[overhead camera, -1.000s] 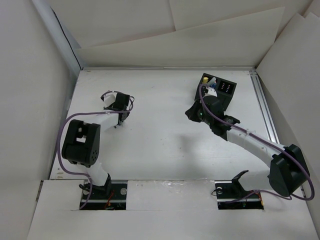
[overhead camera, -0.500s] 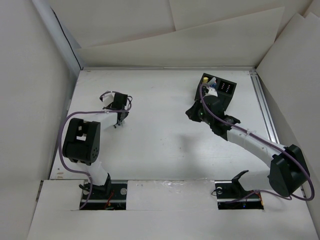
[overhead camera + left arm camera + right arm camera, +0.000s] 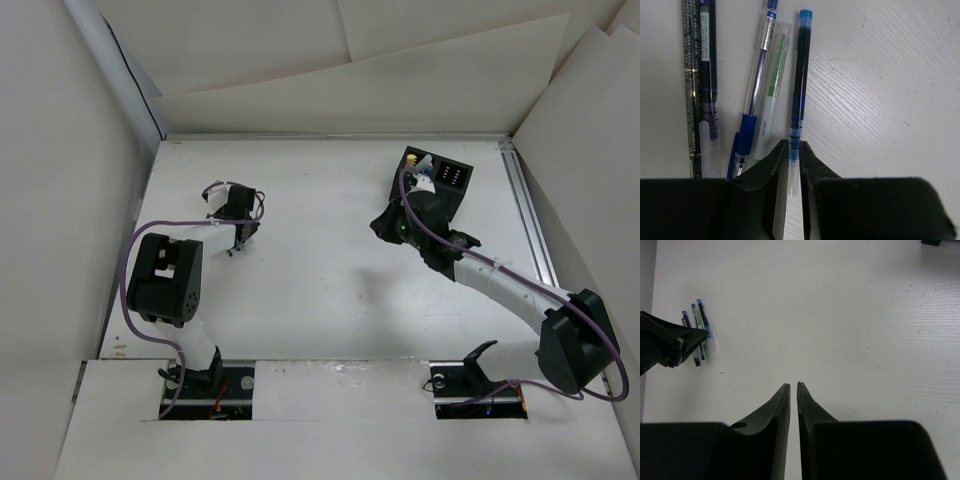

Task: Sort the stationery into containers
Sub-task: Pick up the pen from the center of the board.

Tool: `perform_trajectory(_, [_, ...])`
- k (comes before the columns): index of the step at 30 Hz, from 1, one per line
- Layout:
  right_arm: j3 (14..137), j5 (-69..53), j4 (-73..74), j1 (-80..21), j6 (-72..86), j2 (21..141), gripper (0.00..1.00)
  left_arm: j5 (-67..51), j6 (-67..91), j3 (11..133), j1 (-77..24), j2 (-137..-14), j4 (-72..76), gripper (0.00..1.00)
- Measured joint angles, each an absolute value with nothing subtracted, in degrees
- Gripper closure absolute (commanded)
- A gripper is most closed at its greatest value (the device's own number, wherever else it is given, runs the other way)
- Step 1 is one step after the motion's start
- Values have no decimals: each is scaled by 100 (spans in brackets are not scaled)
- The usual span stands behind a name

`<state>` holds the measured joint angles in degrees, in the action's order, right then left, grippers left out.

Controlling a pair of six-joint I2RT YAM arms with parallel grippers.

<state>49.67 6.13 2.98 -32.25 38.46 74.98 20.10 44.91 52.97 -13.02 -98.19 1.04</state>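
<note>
Several pens of the stationery lie side by side on the white table. My left gripper (image 3: 794,146) is part open around the clear end of a slim blue pen (image 3: 801,75), which rests flat. Beside it lie a clear green pen (image 3: 774,85), a blue-grip ballpoint (image 3: 755,90) and a dark purple pen (image 3: 707,75). From above, the left gripper (image 3: 238,240) sits at the table's left. My right gripper (image 3: 793,385) has its jaws a thin slit apart with nothing between them, and it hangs by the black containers (image 3: 440,175). The pens (image 3: 699,330) show far off in its view.
A black patterned pencil (image 3: 688,75) lies leftmost in the row. A yellow item (image 3: 425,167) sits in the box's left compartment. White walls enclose the table on three sides, and a metal rail (image 3: 530,220) runs along its right edge.
The left arm's wrist has shifted very slightly over the pens. The right arm holds its place.
</note>
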Motion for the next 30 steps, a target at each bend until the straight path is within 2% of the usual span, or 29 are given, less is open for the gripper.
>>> perform_trajectory(3, [4967,613,296,-3225,3850,7498,71,1949,4445,5297,-1302,-9819,145,96])
perform_trajectory(6, [4967,613,298,-3227,3846,7498,66,1907,4377,5297,-1302,-9819,189,94])
perform_trajectory(12, [4967,613,298,-3225,3844,7450,65,1809,4329,5297,-1302,-9835,191,83])
perform_trajectory(22, [4963,607,298,-3159,3844,7367,65,1710,4250,5297,-1389,-9861,95,82])
perform_trajectory(26, [4890,609,301,-3127,3846,7271,65,1756,4241,5297,-1516,-9861,56,90])
perform_trajectory(28, [4880,609,298,-3118,3846,7238,65,1758,4239,5297,-1555,-9861,58,99])
perform_trajectory(30, [4866,596,298,-3107,3846,7205,65,1756,4224,5297,-1562,-9863,56,100])
